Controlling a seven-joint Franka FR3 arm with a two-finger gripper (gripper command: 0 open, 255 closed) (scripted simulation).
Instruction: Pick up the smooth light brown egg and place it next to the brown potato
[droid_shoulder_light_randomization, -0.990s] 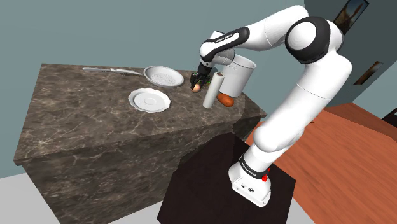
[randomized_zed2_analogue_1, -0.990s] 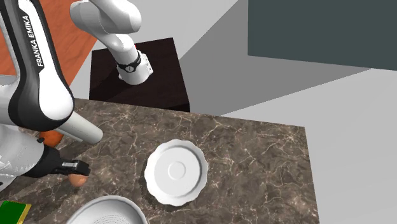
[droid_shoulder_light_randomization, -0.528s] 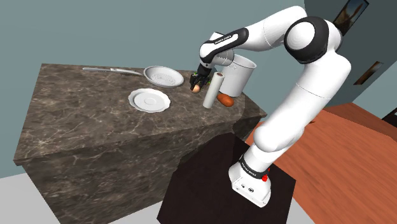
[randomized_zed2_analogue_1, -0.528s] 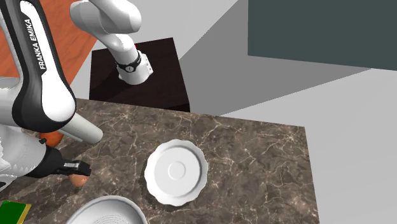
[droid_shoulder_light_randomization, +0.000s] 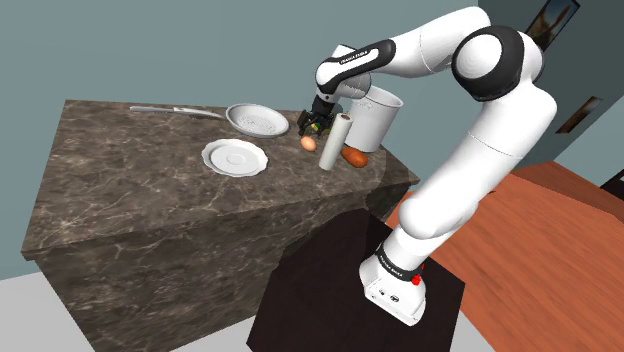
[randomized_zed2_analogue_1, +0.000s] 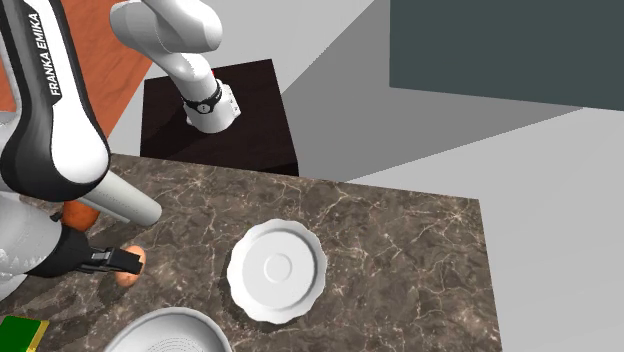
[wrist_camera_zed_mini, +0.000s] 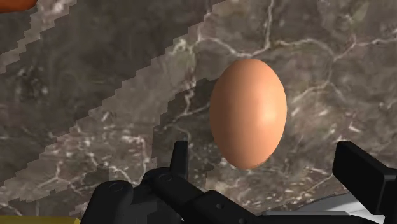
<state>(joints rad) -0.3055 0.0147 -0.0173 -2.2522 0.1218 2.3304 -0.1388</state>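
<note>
Two fingers (wrist_camera_zed_mini: 180, 159) spread wide, hand (wrist_camera_zed_mini: 267, 156) empty; egg (wrist_camera_zed_mini: 248, 113) lies on countertop (wrist_camera_zed_mini: 95, 95) between them, untouched.

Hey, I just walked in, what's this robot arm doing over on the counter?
The white arm has its black gripper poised over a light brown egg that lies on the dark marbled counter. The fingers are open and stand on either side of the egg without touching it, so it is not held yet. The orange-brown potato lies on the far side of an upright white cylinder from the egg, near a white pot.
</note>
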